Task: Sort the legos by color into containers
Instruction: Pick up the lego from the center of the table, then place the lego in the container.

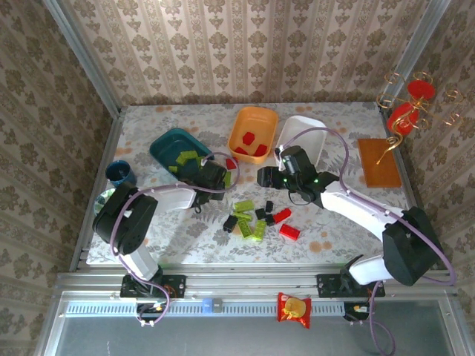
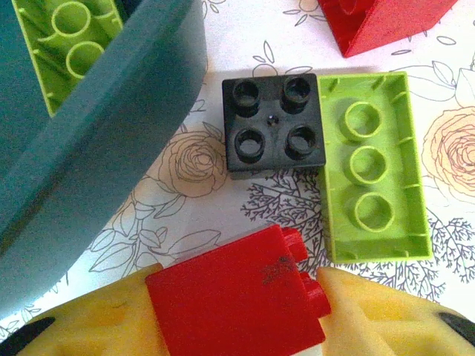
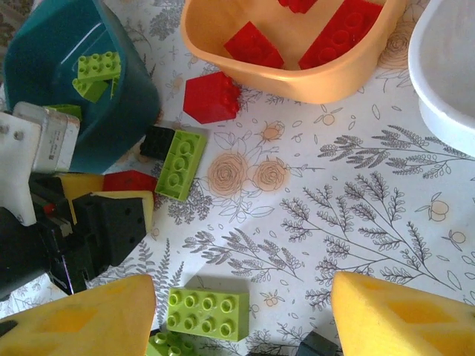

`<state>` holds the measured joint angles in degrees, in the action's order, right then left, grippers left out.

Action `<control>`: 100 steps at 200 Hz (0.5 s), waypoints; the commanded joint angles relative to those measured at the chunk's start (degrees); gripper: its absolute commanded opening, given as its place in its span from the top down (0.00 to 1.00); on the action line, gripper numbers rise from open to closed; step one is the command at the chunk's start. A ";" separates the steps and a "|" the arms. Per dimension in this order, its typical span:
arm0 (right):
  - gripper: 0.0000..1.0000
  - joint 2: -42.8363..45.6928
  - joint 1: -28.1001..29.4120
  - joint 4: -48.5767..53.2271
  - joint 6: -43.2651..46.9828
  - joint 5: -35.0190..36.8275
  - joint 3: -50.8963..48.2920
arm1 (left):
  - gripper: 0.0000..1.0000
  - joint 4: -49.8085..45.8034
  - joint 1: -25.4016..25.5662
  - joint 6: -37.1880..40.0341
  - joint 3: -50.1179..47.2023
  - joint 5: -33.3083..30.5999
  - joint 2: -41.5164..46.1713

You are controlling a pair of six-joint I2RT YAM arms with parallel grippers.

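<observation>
Left wrist view: the left gripper [image 2: 237,315] pinches a red brick [image 2: 230,297] between its pads. At the red brick's twelve o'clock a black brick [image 2: 273,122] touches an upturned lime brick [image 2: 371,167] at two, with the teal tub [image 2: 96,156] at ten. The right gripper [image 3: 245,315] stands spread above a studded lime brick [image 3: 208,313], with the orange tub [image 3: 319,81] at twelve.

There are three tubs: one teal tub [image 1: 167,144], one orange tub [image 1: 260,120], one white tub [image 1: 306,126]. The orange tub holds three red bricks [image 1: 249,137]. There is also one blue cup [image 1: 119,173].
</observation>
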<state>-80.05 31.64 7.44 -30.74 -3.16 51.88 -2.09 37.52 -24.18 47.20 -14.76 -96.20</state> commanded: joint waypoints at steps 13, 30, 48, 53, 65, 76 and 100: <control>0.35 2.18 -0.52 -1.06 -0.94 0.79 -0.63 | 0.65 -2.00 1.88 -1.52 -2.90 1.13 5.55; 0.35 2.57 -0.77 -0.81 -0.99 1.00 -0.88 | 0.66 -4.13 3.29 -2.43 -3.95 1.88 9.69; 0.35 3.31 -1.09 -0.74 -1.31 1.47 -1.31 | 0.66 -6.64 4.58 -2.72 -3.31 3.56 13.56; 0.35 3.54 -1.18 -0.71 -1.41 1.76 -1.59 | 0.66 -7.33 4.69 -2.71 -2.63 4.19 14.29; 0.35 4.42 -1.51 -0.67 -1.75 2.46 -2.10 | 0.66 -8.63 4.63 -2.54 -0.24 5.74 15.07; 0.35 5.17 -1.80 -0.43 -2.10 3.19 -2.54 | 0.66 -8.99 4.29 -1.62 2.87 7.52 14.43; 0.35 7.09 -2.19 0.67 -2.73 5.27 -3.76 | 0.66 -8.04 3.46 0.55 12.80 11.34 8.66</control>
<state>-75.81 29.95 7.40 -32.01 -1.58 49.60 -9.89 41.74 -25.63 50.54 -8.51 -83.18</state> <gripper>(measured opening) 0.652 0.447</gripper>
